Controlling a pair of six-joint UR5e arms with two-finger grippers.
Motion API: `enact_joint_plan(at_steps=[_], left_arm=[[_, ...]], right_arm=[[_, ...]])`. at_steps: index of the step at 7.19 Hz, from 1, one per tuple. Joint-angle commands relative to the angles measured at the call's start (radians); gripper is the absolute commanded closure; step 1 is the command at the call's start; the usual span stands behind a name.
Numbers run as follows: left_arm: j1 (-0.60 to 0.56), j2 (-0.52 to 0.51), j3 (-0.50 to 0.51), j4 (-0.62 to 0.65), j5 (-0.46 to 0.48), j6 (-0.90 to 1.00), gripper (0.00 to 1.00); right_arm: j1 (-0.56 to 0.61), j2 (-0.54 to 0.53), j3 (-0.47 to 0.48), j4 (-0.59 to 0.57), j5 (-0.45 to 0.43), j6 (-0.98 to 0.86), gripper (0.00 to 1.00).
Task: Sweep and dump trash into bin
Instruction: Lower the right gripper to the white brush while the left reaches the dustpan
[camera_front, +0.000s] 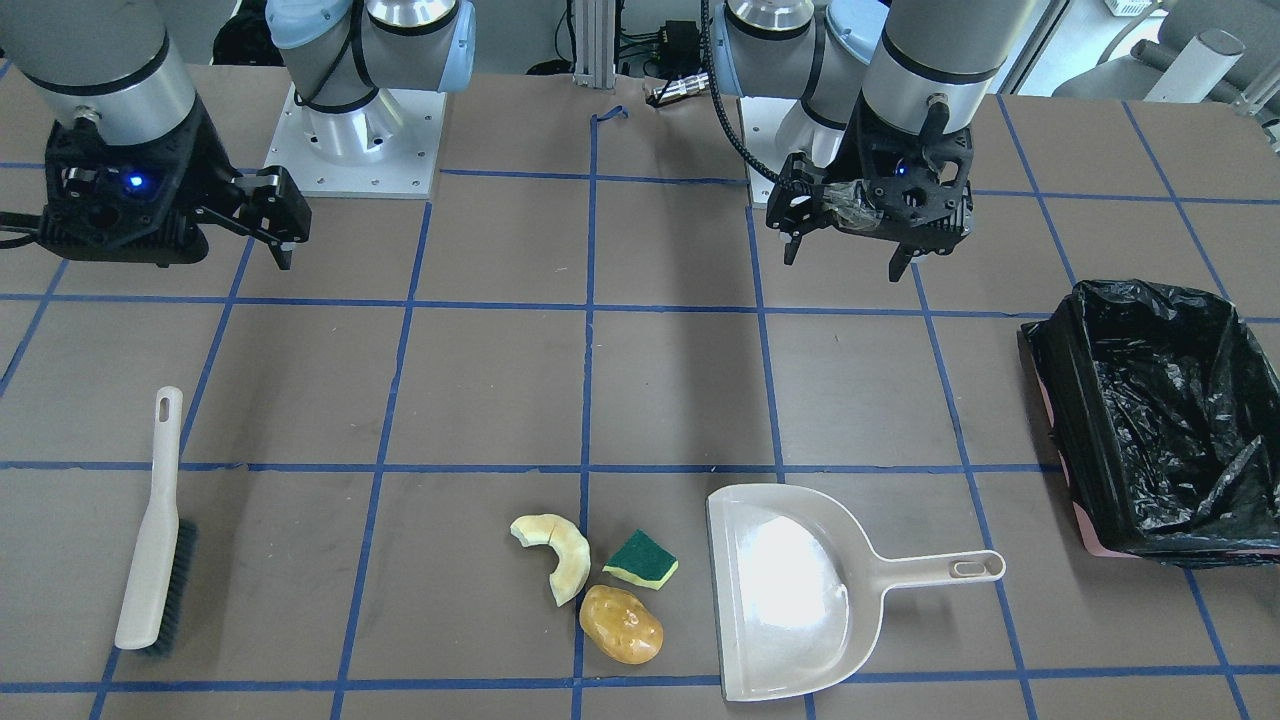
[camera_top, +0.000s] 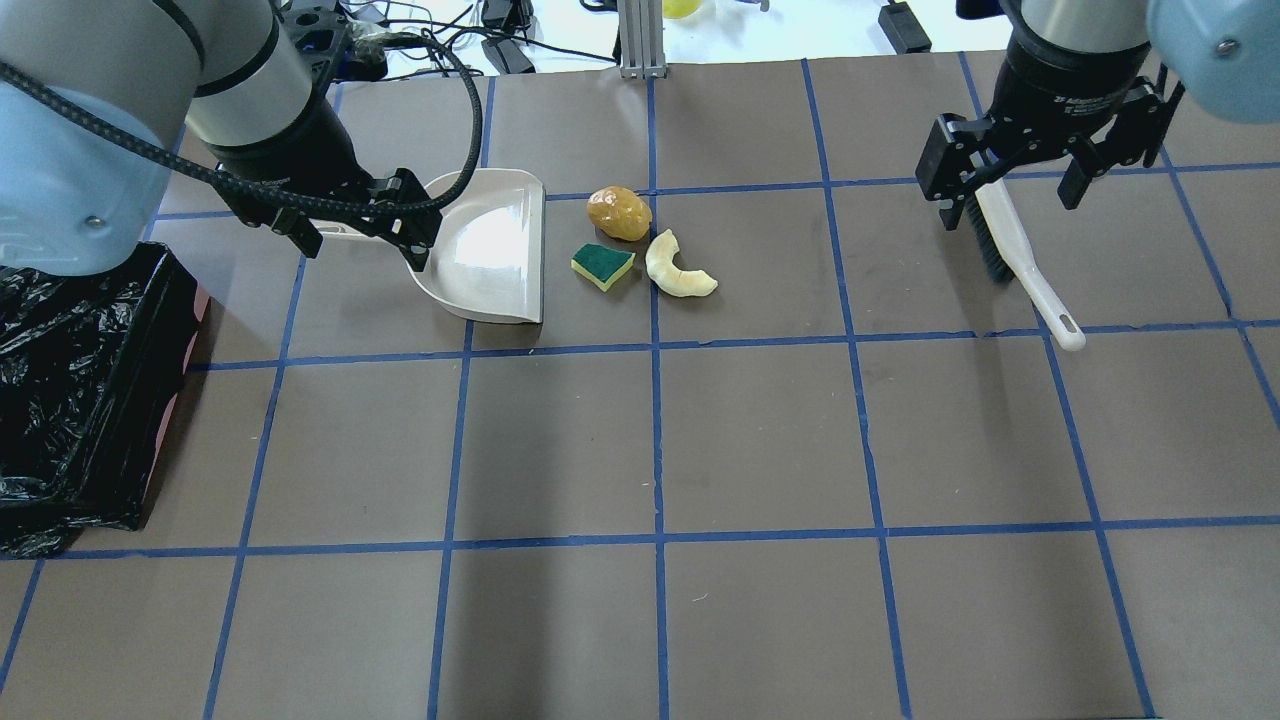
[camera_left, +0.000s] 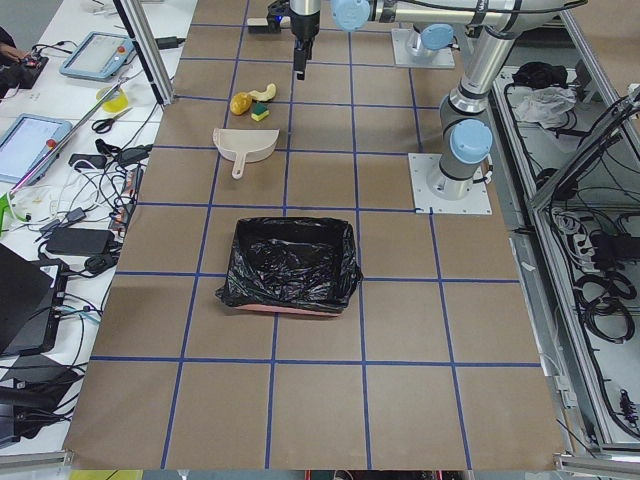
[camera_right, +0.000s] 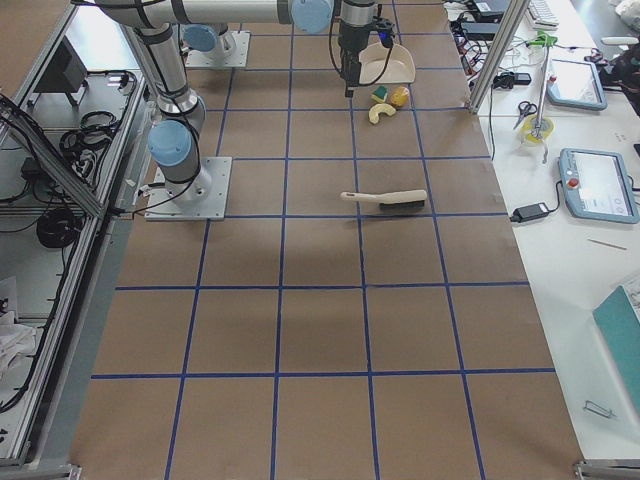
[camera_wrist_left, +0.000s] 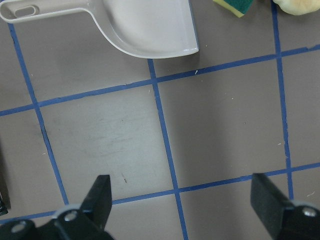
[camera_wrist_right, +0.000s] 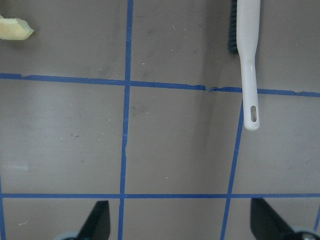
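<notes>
The trash lies together on the brown table: a pale yellow squash slice (camera_front: 560, 555) (camera_top: 678, 270), a green-and-yellow sponge wedge (camera_front: 641, 558) (camera_top: 603, 264) and a golden-brown potato lump (camera_front: 621, 624) (camera_top: 618, 212). The pink bin (camera_front: 1170, 410) (camera_top: 70, 390) with its black bag stands at my left end of the table. My left gripper (camera_top: 365, 250) (camera_front: 845, 255) is open and empty, raised above the table on my side of the beige dustpan (camera_front: 790, 590) (camera_wrist_left: 145, 27). My right gripper (camera_top: 1008, 205) (camera_wrist_right: 180, 220) is open and empty, raised near the beige hand brush (camera_front: 155, 530) (camera_wrist_right: 248, 60).
The dustpan lies flat, its mouth towards the trash and its handle (camera_front: 940, 570) towards the bin. The brush lies flat on my right, handle towards me. Blue tape lines grid the table. Cables and tablets lie beyond the far edge (camera_top: 500, 40).
</notes>
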Motion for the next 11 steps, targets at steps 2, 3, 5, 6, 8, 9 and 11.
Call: enact_joint_plan(at_steps=[2, 3, 5, 6, 8, 9, 11], left_arm=[[-0.005, 0.019, -0.018, -0.013, 0.023, 0.003, 0.0], [-0.019, 0.004, -0.018, 0.004, 0.041, -0.013, 0.0], [-0.02, 0.036, -0.063, -0.015, 0.041, -0.016, 0.0], [-0.023, 0.018, -0.075, 0.004, 0.032, -0.017, 0.0], [0.042, 0.0, -0.057, 0.014, 0.031, 0.192, 0.0], [0.103, -0.037, -0.054, 0.027, 0.034, 0.252, 0.0], [0.13, -0.115, -0.017, 0.081, 0.037, 0.462, 0.0]], right_arm=[[-0.134, -0.008, 0.055, -0.043, -0.002, -0.117, 0.0], [-0.141, -0.008, 0.055, -0.043, -0.003, -0.122, 0.0], [-0.183, -0.008, 0.069, -0.054, -0.006, -0.173, 0.0], [-0.217, -0.008, 0.084, -0.068, -0.006, -0.215, 0.0], [-0.258, -0.008, 0.112, -0.124, -0.006, -0.304, 0.0], [-0.289, -0.008, 0.138, -0.14, -0.006, -0.348, 0.0], [-0.35, -0.008, 0.236, -0.302, 0.015, -0.477, 0.0]])
